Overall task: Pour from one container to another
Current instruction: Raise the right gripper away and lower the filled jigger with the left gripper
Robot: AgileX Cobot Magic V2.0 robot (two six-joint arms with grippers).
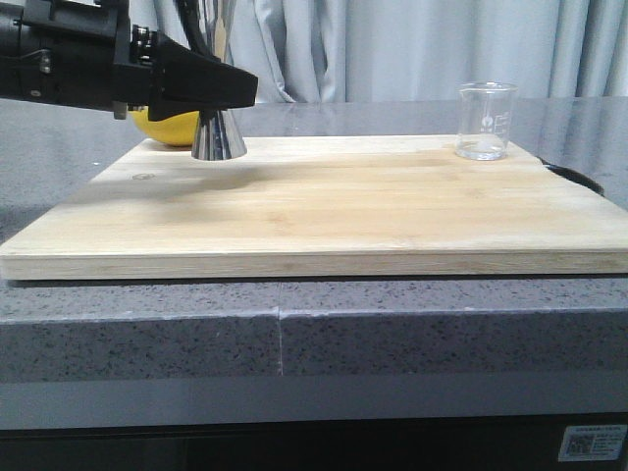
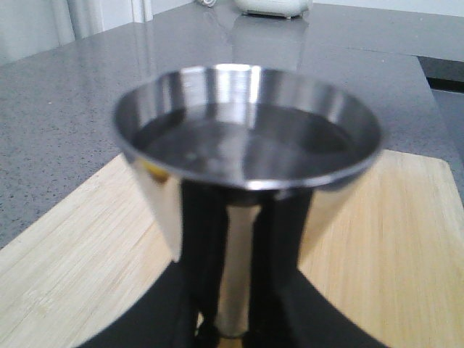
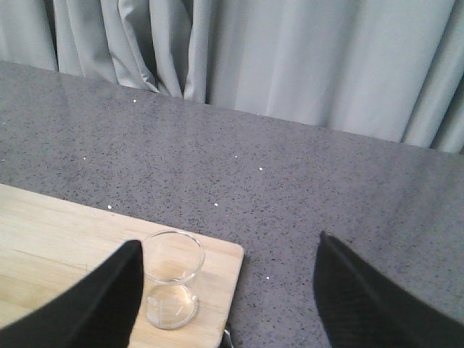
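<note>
Left gripper (image 1: 231, 93) covering the jigger (image 1: 218, 137) waist in the front view, yellow bowl partly hidden behind both, jigger rim blurred at the left wrist, right gripper (image 3: 225, 290) fingertips in view at the right wrist.

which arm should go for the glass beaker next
Right. Its open gripper faces the beaker, at the board's right end. The left gripper is occupied at the jigger, far left.

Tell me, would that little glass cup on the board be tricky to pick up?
Probably somewhat. The glass beaker looks thin-walled and clear, so likely light but breakable if squeezed hard. Its smooth sides may be slippery. It stands near the wooden board's corner, so a sideways nudge might push it off.
</note>
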